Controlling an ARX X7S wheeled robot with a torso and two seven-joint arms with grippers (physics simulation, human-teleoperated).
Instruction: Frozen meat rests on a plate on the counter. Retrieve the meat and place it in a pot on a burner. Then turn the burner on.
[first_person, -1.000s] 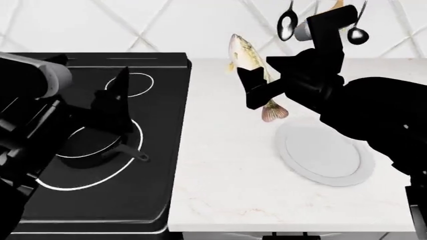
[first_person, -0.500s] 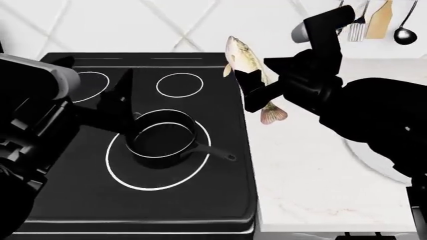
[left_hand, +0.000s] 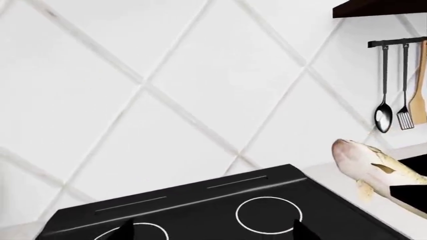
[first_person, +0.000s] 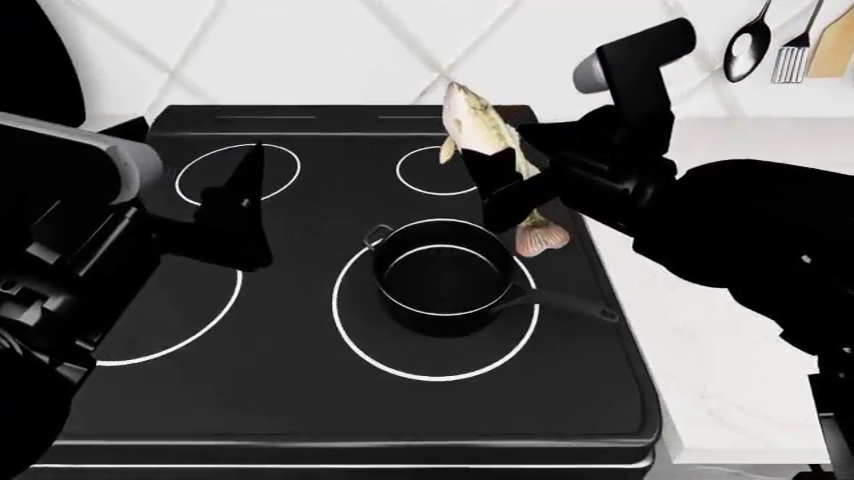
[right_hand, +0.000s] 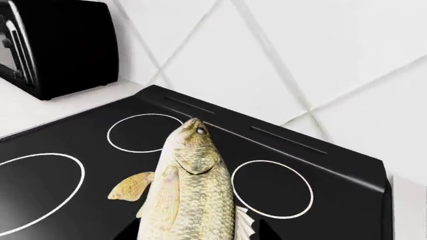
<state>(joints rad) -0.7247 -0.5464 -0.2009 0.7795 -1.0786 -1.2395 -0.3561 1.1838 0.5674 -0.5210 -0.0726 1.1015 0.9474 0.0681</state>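
Your right gripper (first_person: 501, 185) clamps the stiff, slick cream-and-olive whole fish (first_person: 483, 130) mid-body; small black saucepan (first_person: 441, 277) just below-left

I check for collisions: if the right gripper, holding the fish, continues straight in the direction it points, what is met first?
Probably the tiled wall behind the stove top. The right gripper aims over the rear rings, and the fish leads; nothing else appears between, though depth is uncertain.
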